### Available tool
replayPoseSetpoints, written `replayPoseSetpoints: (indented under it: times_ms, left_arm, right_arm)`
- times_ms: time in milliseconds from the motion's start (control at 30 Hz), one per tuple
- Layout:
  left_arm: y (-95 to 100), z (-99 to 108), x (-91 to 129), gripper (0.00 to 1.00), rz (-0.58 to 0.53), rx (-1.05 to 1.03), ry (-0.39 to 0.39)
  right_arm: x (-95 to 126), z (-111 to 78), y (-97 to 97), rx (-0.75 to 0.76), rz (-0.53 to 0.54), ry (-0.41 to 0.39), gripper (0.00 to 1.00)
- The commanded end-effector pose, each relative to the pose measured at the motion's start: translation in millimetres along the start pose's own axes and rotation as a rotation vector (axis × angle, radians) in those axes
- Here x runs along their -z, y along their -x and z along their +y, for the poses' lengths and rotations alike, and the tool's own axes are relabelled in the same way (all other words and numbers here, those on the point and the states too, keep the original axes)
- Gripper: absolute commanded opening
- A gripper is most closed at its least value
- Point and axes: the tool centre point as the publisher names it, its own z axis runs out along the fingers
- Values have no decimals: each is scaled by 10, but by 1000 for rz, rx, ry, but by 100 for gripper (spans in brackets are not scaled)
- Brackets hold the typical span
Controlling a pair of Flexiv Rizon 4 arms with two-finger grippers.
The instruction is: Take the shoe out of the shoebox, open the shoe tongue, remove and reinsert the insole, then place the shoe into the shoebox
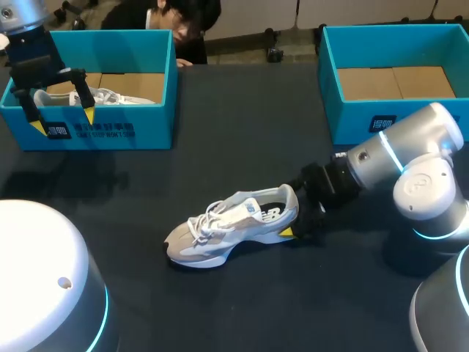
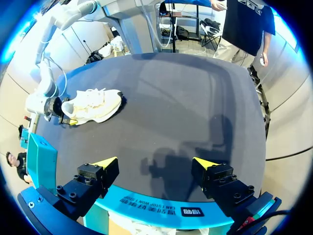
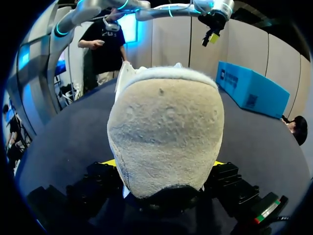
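Observation:
A grey and white sneaker [image 1: 233, 226] stands upright on the dark table, toe toward the left; it also shows as the sneaker [image 2: 93, 105] far ahead in the left wrist view. My right gripper [image 1: 295, 226] is at its heel. In the right wrist view the heel [image 3: 166, 127] sits between the yellow fingertips [image 3: 110, 162], and the right gripper [image 3: 164, 165] stands open around it. My left gripper [image 1: 63, 121] hangs open and empty above the front wall of the left blue shoebox [image 1: 102, 132]. It appears over the shoebox rim [image 2: 161, 210] as the left gripper [image 2: 154, 162].
A second white shoe [image 1: 110, 95] lies inside the left shoebox. Another blue box [image 1: 366, 121] with a cardboard floor stands at the back right. A person leans at the table's far edge behind the left box.

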Motion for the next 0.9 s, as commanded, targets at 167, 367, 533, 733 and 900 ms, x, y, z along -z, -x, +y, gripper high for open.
replayPoseSetpoints:
  times_ms: [167,367,533,733,900]
  left_arm:
    - [-5,-12,-10,100,-1,-1,4]
    - [-5,-12,-10,100,-1,-1,4]
    - [-5,-12,-10,100,-1,-1,4]
    - [-5,-12,-10,100,-1,-1,4]
    - [-5,-12,-10,100,-1,-1,4]
  right_arm:
    - [67,53,-1,-12,-33,-19,0]
    - [207,14,-1,-42,-86,-37,0]
    - [318,-19,-29,-59,-114,-55,0]
    - [384,-57,-79,-70,-129,-58,0]
    - [432,-105,-139,-85,-155,-57,0]
